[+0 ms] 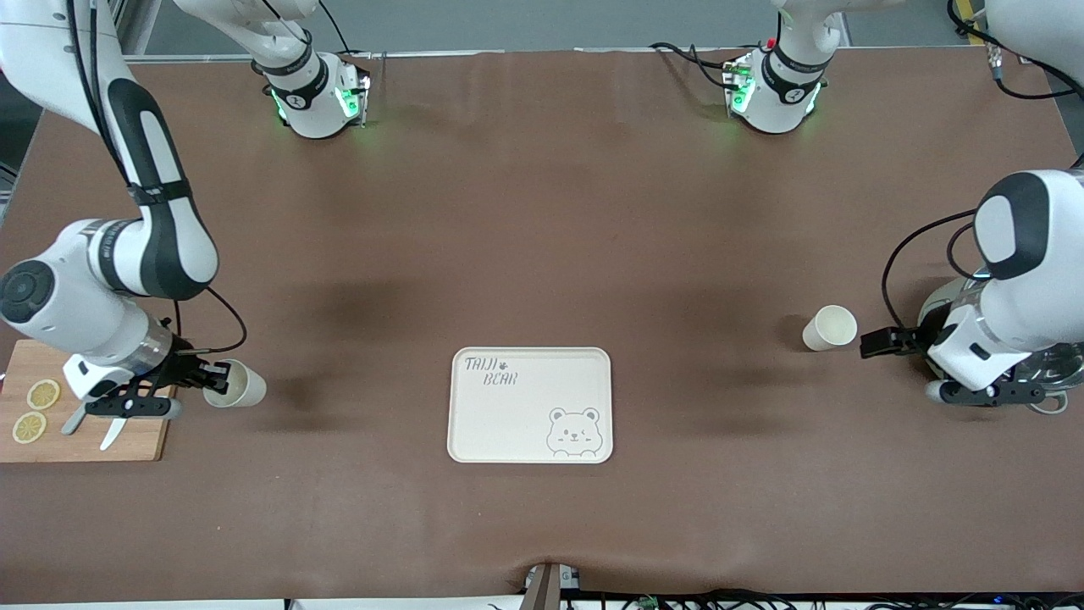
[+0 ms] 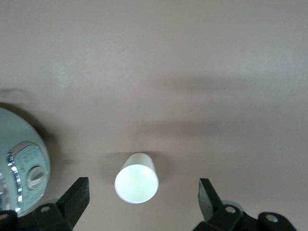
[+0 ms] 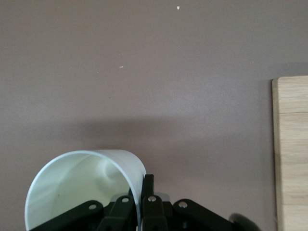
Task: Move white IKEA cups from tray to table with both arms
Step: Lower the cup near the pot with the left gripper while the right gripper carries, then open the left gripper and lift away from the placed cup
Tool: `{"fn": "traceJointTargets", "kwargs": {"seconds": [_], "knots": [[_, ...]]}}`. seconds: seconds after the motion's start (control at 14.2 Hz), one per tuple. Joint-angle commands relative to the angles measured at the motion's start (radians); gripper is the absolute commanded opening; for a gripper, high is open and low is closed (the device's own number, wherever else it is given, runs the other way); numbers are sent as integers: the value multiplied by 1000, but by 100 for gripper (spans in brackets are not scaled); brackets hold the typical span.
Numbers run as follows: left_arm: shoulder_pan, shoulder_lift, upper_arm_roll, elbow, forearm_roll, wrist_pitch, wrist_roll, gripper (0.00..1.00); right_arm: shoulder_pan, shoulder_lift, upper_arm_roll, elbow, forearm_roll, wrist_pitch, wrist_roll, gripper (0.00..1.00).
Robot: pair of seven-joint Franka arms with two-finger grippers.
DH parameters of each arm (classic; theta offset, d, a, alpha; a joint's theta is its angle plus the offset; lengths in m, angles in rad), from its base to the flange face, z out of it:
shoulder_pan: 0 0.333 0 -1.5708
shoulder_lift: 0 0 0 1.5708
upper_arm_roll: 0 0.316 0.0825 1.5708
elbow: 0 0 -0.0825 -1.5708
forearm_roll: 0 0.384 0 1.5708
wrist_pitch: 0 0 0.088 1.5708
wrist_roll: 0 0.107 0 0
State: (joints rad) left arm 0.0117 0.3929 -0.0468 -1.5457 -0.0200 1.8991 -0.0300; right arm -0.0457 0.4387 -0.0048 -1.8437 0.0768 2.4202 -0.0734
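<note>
One white cup (image 1: 830, 328) stands on the brown table toward the left arm's end. My left gripper (image 1: 881, 343) is open and empty well above it. In the left wrist view the cup (image 2: 136, 183) sits ahead of the left gripper (image 2: 143, 202), whose wide-apart fingers (image 2: 76, 198) do not touch it. My right gripper (image 1: 216, 379) is shut on the rim of the other white cup (image 1: 239, 384) beside the wooden board. In the right wrist view the right gripper (image 3: 143, 192) has one finger inside and one outside the cup's wall (image 3: 82, 183). I cannot tell whether this cup touches the table.
A cream tray (image 1: 529, 405) with a bear drawing lies mid-table, nearer the front camera. A wooden board (image 1: 85, 428) with lemon slices (image 1: 42, 394) and a knife lies under the right wrist; its edge (image 3: 291, 154) shows there. A round metal device (image 1: 1054, 368) sits under the left arm.
</note>
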Motion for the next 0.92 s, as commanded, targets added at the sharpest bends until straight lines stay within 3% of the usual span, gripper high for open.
{"fn": "traceJointTargets", "kwargs": {"seconds": [0.0, 0.49, 0.85], "knots": [[-59, 29, -1, 71, 17, -26, -60, 100, 4, 14, 5, -57, 11, 103, -13, 0], [-119, -72, -34, 76, 9, -34, -106, 100, 20, 78, 6, -72, 14, 221, -11, 0], [-137, -183, -39, 75, 11, -153, -77, 100, 26, 98, 8, -94, 15, 281, -11, 0]]}}
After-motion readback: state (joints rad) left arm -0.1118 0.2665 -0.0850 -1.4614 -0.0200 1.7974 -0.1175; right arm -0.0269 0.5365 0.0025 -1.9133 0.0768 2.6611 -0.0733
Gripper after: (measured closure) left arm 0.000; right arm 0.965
